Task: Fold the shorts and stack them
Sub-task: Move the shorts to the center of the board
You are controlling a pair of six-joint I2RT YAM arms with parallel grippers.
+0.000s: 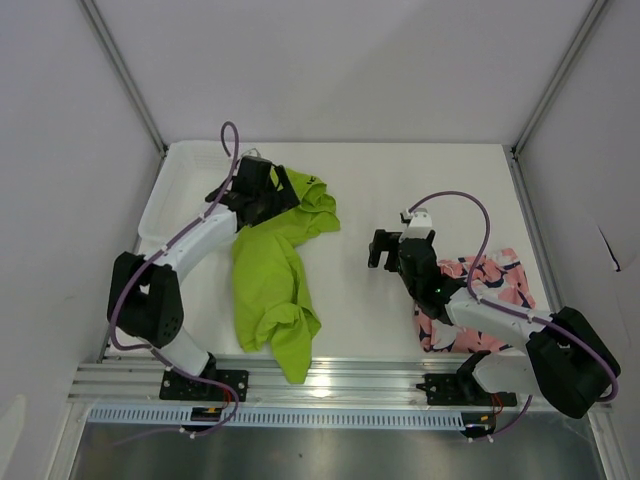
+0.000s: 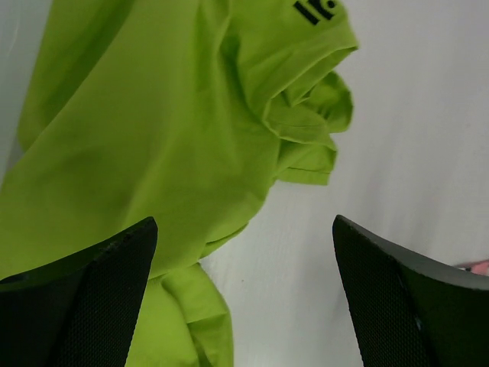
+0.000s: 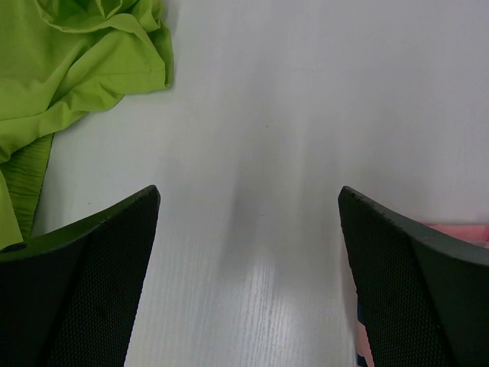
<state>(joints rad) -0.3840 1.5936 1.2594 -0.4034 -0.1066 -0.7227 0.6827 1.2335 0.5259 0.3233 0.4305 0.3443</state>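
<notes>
The left gripper (image 2: 243, 222) has its two black fingers spread wide, with nothing pinched between them. Under and ahead of it lies the lime green pair of soft fabric shorts (image 1: 265, 290), rumpled and unfolded. The cloth fills the space by its left finger (image 2: 92, 298), and the dark logo (image 2: 317, 9) sits at the far end of its view. Bare white table (image 1: 400, 180) shows by its right finger. Whether the fingers touch the cloth cannot be told.

The white plastic mesh basket (image 1: 180, 180) sits just to this gripper's left. The left arm crosses over it, and its contents cannot be made out.

The right gripper (image 3: 248, 191) is also parted wide, over bare table. The green shorts lie ahead to its left. The pink soft fabric shorts with navy-and-white print (image 1: 490, 280) lie bunched behind it, under its own arm, well apart from the green pair.
</notes>
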